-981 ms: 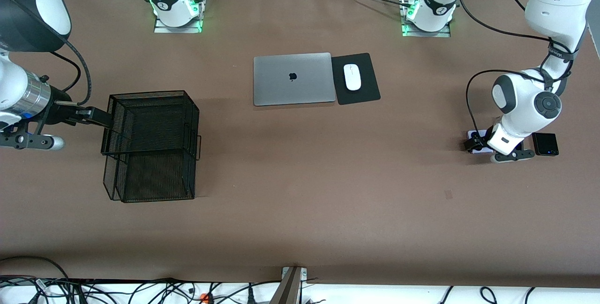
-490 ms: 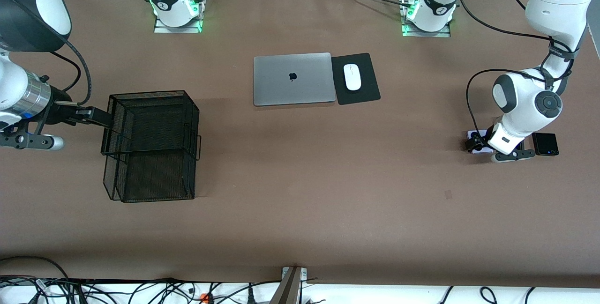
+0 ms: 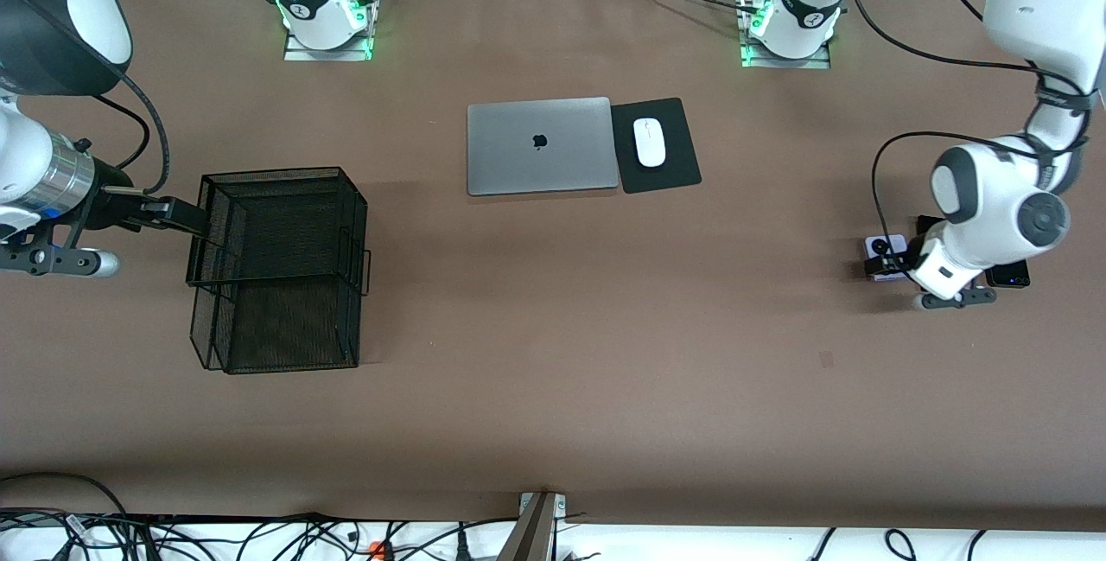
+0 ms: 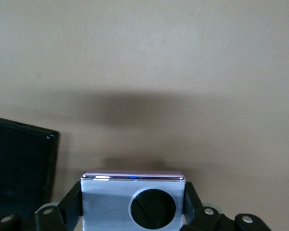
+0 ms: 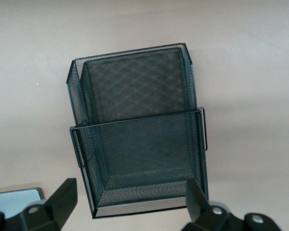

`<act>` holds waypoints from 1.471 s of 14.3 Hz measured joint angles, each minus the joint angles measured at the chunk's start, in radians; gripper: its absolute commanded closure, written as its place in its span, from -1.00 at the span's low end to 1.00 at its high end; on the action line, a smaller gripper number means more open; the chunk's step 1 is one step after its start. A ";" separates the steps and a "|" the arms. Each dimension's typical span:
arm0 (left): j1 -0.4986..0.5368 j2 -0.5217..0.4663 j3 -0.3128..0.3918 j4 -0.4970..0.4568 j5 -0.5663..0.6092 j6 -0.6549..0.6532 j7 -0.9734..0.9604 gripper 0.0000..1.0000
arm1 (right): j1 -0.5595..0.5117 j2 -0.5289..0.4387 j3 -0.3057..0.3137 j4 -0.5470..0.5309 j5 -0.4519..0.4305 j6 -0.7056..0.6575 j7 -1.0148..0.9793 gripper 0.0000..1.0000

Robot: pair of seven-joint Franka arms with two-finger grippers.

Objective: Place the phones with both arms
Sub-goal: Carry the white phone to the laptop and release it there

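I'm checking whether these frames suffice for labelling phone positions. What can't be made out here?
- Long black phone: front view, mostly hidden by the left arm; only a corner shows.
- Small black phone: front view, partly covered by the left arm's wrist.
- Lilac-white phone: left wrist view, cut off by the frame edge, between the left gripper jaws.

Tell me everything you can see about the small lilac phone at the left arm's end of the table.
The lilac phone is small, squarish, pale lilac-white with a shiny edge and black camera circles. It sits between the left gripper's fingers, which close on its two sides, beside a black phone. Whether it is lifted off the brown table cannot be told.
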 measured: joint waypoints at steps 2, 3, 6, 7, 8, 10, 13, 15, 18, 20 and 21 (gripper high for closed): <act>-0.037 -0.006 -0.003 0.075 0.000 -0.091 -0.056 1.00 | 0.000 0.000 0.000 0.000 0.000 0.000 0.000 -1.00; -0.065 -0.006 -0.004 0.096 0.000 -0.110 -0.095 1.00 | 0.000 0.000 0.000 0.000 0.000 0.000 0.000 -1.00; -0.184 0.001 -0.013 0.109 0.000 -0.120 -0.238 1.00 | 0.000 0.000 0.001 0.000 0.000 0.000 0.000 -1.00; -0.236 0.009 -0.016 0.112 0.000 -0.120 -0.291 1.00 | 0.000 0.000 0.001 0.000 0.000 0.000 0.000 -1.00; -0.288 0.018 -0.018 0.123 0.000 -0.120 -0.345 1.00 | 0.000 0.000 0.001 0.000 0.000 0.000 0.000 -1.00; -0.392 0.045 -0.021 0.164 0.000 -0.120 -0.451 1.00 | 0.000 0.000 0.001 0.000 0.000 0.000 0.000 -1.00; -0.522 0.106 -0.022 0.253 0.000 -0.120 -0.597 1.00 | 0.000 0.000 0.001 0.000 0.000 0.000 0.000 -1.00; -0.590 0.156 -0.023 0.327 0.000 -0.123 -0.674 1.00 | 0.000 0.000 0.001 0.000 0.000 0.000 0.000 -1.00; -0.687 0.243 -0.023 0.446 0.000 -0.130 -0.770 1.00 | 0.000 0.000 0.001 0.000 0.000 0.000 0.000 -1.00; -0.747 0.294 -0.023 0.526 -0.002 -0.129 -0.810 1.00 | 0.000 0.000 0.001 0.000 0.000 0.000 0.000 -1.00; -0.771 0.317 -0.023 0.566 -0.005 -0.130 -0.829 1.00 | 0.000 0.000 0.001 0.000 0.000 0.000 0.000 -1.00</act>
